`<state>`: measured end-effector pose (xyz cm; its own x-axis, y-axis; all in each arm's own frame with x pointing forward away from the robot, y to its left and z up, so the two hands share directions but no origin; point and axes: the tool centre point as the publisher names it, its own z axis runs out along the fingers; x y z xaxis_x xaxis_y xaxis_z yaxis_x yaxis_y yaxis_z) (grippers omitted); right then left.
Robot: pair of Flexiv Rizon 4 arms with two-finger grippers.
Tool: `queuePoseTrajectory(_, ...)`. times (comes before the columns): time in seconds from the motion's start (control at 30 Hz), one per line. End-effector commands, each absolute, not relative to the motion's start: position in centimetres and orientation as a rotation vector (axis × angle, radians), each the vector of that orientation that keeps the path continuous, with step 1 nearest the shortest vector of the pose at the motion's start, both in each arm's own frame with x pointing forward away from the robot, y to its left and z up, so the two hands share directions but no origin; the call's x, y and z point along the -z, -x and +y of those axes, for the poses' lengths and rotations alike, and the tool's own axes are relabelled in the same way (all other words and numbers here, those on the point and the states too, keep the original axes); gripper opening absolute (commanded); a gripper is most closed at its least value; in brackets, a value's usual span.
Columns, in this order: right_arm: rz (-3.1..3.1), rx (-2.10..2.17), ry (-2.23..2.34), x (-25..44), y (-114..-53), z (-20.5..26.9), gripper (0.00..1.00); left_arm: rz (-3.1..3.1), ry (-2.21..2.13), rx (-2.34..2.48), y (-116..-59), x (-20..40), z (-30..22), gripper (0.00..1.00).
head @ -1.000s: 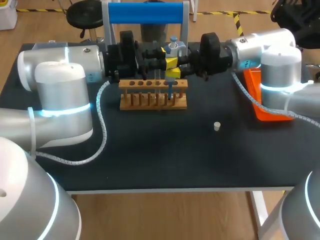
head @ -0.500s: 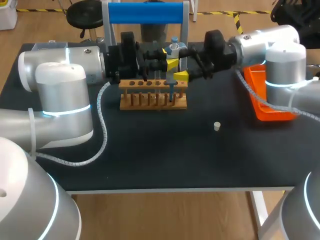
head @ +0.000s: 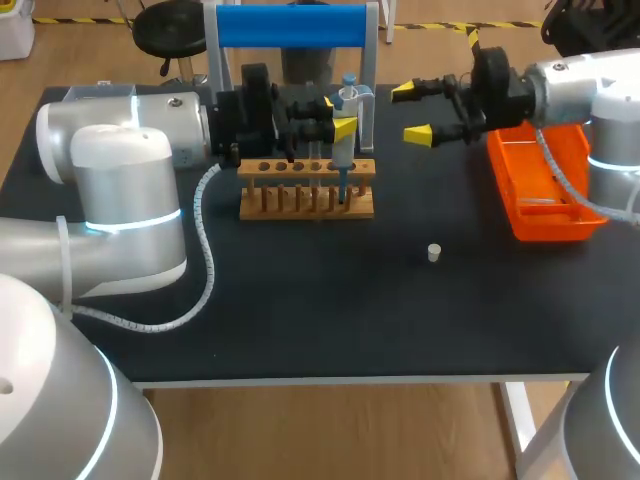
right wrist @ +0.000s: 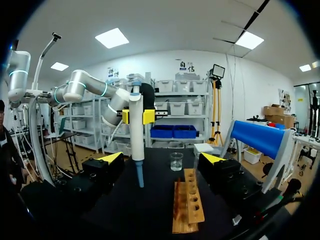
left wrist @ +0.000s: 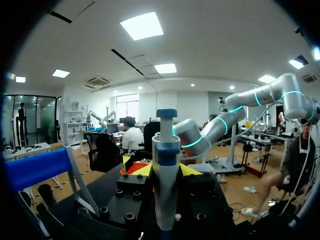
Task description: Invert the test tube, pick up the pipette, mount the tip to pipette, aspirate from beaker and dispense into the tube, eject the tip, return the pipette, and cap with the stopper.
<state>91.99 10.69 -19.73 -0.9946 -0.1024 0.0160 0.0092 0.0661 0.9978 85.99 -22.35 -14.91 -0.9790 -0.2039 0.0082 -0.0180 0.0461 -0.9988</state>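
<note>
My left gripper (head: 340,126) is shut on the white pipette (head: 343,140), which stands upright just above the wooden tube rack (head: 307,190). Its blue tip (head: 340,186) points down at the rack's right end. In the left wrist view the pipette (left wrist: 165,185) stands between my yellow fingertips. My right gripper (head: 417,112) is open and empty, off to the right of the pipette. In the right wrist view the right gripper (right wrist: 161,158) faces the pipette (right wrist: 136,137), the beaker (right wrist: 176,161) and the rack (right wrist: 187,202). A small white stopper (head: 433,252) lies on the table.
An orange tray (head: 545,195) sits at the table's right edge under my right arm. A stand with a blue bar (head: 290,25) rises behind the rack. The black table (head: 330,310) stretches bare in front of the rack.
My right gripper has opened and pulled back to the right, away from the pipette. The left gripper has kept still with the pipette in it.
</note>
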Motion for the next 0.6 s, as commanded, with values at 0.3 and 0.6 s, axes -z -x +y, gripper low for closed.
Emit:
queuePoseTrajectory(0.3,-2.349,2.074,-0.009,17.8,-98.1,12.7,1.0,2.165,0.233,2.069,-85.9,15.0,-22.3,0.0)
queuePoseTrajectory(0.6,-2.421,2.049,0.076,17.7,-102.4,15.0,1.0,2.165,0.233,2.069,-85.9,15.0,-22.3,0.0)
